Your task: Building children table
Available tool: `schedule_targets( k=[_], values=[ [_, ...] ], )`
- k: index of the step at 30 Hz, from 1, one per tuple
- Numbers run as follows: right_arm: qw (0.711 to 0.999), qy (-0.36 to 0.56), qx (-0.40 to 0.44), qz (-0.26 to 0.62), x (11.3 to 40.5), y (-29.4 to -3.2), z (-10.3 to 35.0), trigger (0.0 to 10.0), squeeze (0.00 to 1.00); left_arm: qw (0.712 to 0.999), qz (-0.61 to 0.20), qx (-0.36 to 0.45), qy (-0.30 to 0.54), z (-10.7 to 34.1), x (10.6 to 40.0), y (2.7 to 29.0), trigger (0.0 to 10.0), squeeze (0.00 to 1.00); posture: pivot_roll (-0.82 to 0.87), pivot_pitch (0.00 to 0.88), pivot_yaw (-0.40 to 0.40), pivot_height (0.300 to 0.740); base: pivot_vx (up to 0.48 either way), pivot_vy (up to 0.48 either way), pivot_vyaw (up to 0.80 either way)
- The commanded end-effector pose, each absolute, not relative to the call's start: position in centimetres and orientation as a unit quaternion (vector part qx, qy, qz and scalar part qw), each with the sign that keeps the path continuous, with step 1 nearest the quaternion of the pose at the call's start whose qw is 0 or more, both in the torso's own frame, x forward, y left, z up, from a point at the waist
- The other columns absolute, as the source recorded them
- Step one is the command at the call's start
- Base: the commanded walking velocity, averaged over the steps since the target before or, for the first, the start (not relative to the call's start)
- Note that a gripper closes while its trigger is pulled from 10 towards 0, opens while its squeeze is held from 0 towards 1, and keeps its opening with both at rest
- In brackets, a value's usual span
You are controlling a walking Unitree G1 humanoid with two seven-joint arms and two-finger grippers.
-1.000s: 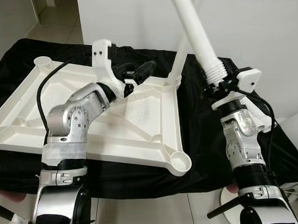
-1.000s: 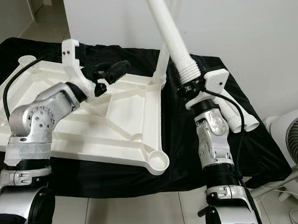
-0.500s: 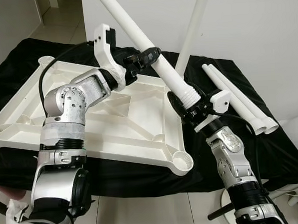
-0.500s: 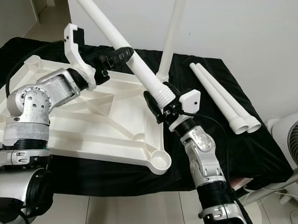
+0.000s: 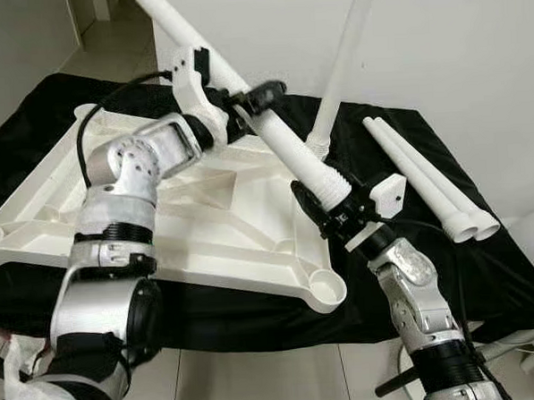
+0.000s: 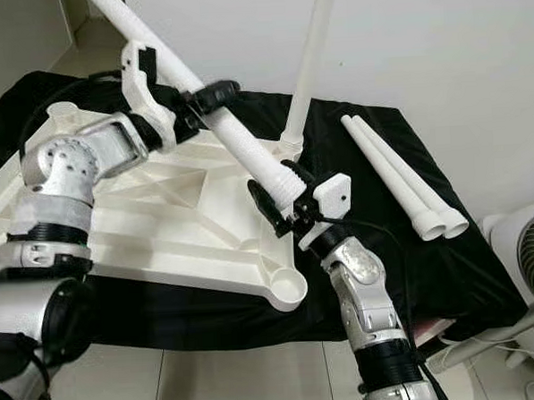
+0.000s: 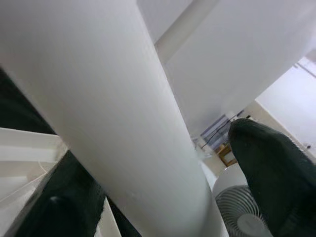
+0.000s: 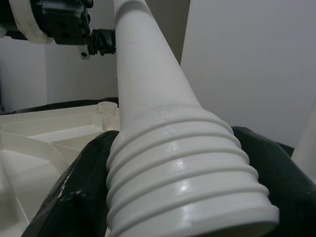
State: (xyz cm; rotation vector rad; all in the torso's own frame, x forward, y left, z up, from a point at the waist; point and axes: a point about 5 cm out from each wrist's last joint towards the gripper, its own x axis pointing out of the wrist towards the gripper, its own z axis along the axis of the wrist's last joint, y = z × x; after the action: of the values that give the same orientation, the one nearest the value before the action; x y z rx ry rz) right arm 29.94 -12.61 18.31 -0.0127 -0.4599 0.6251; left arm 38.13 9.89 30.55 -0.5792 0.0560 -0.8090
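While the right gripper clamps one white table leg (image 5: 287,150), it slants above the upturned tabletop (image 5: 206,230).
Right gripper (image 5: 326,210) grasps the threaded end; left gripper (image 5: 249,107) is open around the shaft toward 10 o'clock.

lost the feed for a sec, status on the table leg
Right gripper clamped on threaded end of the held leg. Left gripper open around its shaft. Leg tilted over upturned tabletop, near corner socket empty. Nothing blocking.
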Motion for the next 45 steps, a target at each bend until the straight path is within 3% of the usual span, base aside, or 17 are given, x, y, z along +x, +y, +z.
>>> schedule_targets(
  k=[1,2,3,5,12,13,15,16,25,26,27,28,29,32,40,41,45],
  values=[
    [0.927,-0.215,-0.018,0.307,29.7,-12.9,18.1,10.0,0.00,0.841,-0.454,-0.293,-0.011,31.9,37.7,9.4,4.4,0.00,0.07,0.000,-0.100,0.740,0.000,0.000,0.00],
    [0.927,-0.215,-0.018,0.307,29.7,-12.9,18.1,10.0,0.00,0.841,-0.454,-0.293,-0.011,31.9,37.7,9.4,4.4,0.00,0.07,0.000,-0.100,0.740,0.000,0.000,0.00],
    [0.928,-0.214,-0.019,0.305,29.7,-13.0,18.0,10.0,0.00,0.835,-0.453,-0.312,-0.013,31.9,37.7,9.4,0.0,0.00,0.06,0.000,-0.099,0.740,0.000,0.000,0.00],
    [0.930,-0.213,-0.023,0.298,29.7,-13.2,18.1,10.0,0.00,0.814,-0.466,-0.345,-0.008,31.6,37.2,8.8,0.0,0.00,0.06,0.000,-0.100,0.740,0.000,0.000,0.00],
    [0.932,-0.213,-0.023,0.294,29.7,-13.4,18.2,10.0,0.00,0.803,-0.470,-0.367,-0.005,31.3,37.2,8.5,0.0,0.00,0.06,0.000,-0.103,0.740,0.000,0.000,0.00],
    [0.932,-0.210,-0.021,0.295,29.7,-13.4,18.2,10.0,0.26,0.800,-0.469,-0.373,-0.005,31.3,37.3,8.5,0.0,0.00,0.06,0.000,-0.107,0.740,0.000,0.000,0.00],
    [0.932,-0.209,-0.019,0.297,29.7,-13.4,18.1,10.0,0.26,0.799,-0.469,-0.376,-0.006,31.4,37.3,8.5,0.0,0.00,0.06,0.000,-0.107,0.740,0.000,0.000,0.00],
    [0.931,-0.206,-0.012,0.300,29.7,-13.4,18.1,10.0,1.00,0.800,-0.466,-0.378,-0.005,31.4,37.4,8.5,0.0,0.00,0.07,0.000,-0.109,0.740,0.000,0.000,0.00],
    [0.933,-0.202,-0.016,0.297,30.0,-13.3,18.0,10.0,1.00,0.792,-0.457,-0.404,-0.010,31.7,37.3,8.9,0.0,0.00,0.07,0.000,-0.112,0.740,0.000,0.000,0.00],
    [0.934,-0.200,-0.020,0.296,30.0,-13.3,18.0,10.0,1.00,0.796,-0.456,-0.398,-0.013,31.8,37.4,9.0,1.7,0.00,0.07,0.004,-0.118,0.740,0.000,0.000,0.00],
    [0.934,-0.200,-0.020,0.296,30.0,-13.3,18.0,10.0,1.00,0.796,-0.456,-0.398,-0.013,31.8,37.4,9.0,1.7,0.00,0.07,0.004,-0.118,0.740,0.000,0.000,0.00],
    [0.936,-0.193,-0.029,0.292,30.1,-13.4,17.8,10.0,0.00,0.800,-0.455,-0.390,-0.018,31.9,37.4,9.1,10.0,0.00,0.08,0.004,-0.121,0.740,0.000,0.000,0.00],
    [0.936,-0.193,-0.029,0.292,30.1,-13.4,17.8,10.0,0.00,0.800,-0.455,-0.390,-0.018,31.9,37.4,9.1,10.0,0.00,0.08,0.004,-0.121,0.740,0.000,0.000,0.00],
    [0.947,-0.156,-0.064,0.273,30.4,-13.8,16.9,10.0,0.00,0.838,-0.432,-0.330,-0.044,32.1,37.7,9.8,10.0,0.00,0.08,0.008,-0.124,0.740,0.000,0.000,0.00],
    [0.953,-0.105,-0.089,0.270,30.6,-14.2,16.0,10.0,0.00,0.877,-0.403,-0.252,-0.076,32.1,37.9,10.7,10.0,0.00,0.08,0.012,-0.129,0.740,0.000,0.000,0.00],
    [0.950,-0.084,-0.119,0.276,30.5,-14.5,15.6,10.0,0.00,0.895,-0.377,-0.220,-0.096,32.4,38.1,11.3,10.0,0.00,0.08,0.009,-0.131,0.740,0.000,0.000,0.00],
    [0.949,-0.078,-0.130,0.277,30.6,-14.6,15.5,10.0,0.00,0.903,-0.364,-0.204,-0.104,32.5,38.2,11.5,10.0,0.00,0.08,0.009,-0.131,0.740,0.000,0.000,0.00]
  ],
)
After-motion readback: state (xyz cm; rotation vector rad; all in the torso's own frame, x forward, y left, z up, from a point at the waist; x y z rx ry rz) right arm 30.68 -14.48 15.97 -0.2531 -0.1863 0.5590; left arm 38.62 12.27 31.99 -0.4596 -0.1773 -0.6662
